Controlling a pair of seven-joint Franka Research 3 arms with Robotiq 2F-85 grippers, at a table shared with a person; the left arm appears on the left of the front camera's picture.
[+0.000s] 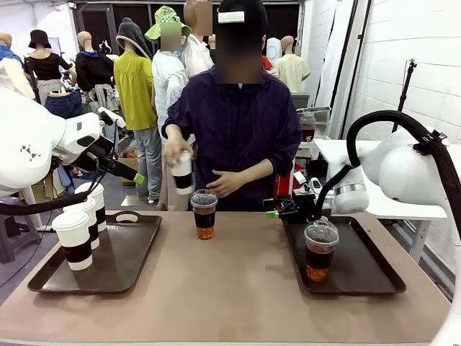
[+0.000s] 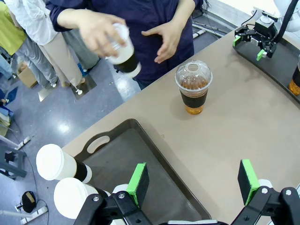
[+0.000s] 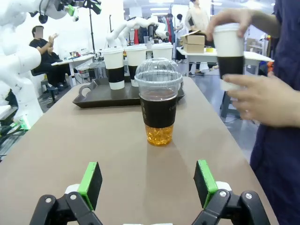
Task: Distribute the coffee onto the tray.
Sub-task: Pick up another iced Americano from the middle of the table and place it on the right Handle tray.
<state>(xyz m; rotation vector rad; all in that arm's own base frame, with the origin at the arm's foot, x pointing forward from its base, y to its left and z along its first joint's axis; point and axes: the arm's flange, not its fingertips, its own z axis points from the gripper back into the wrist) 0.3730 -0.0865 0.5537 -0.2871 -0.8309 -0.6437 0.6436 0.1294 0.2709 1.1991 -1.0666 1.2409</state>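
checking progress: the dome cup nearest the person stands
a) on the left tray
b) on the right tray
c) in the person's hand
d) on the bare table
d: the dome cup stands on the bare table, between the left tray and the right tray.

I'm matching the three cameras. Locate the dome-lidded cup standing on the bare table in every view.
Front view: dome-lidded cup at the centre of the table, near the far edge.
Left wrist view: cup upper right of centre.
Right wrist view: cup dead centre.
Shared landmark: the white cup held aloft beside it.
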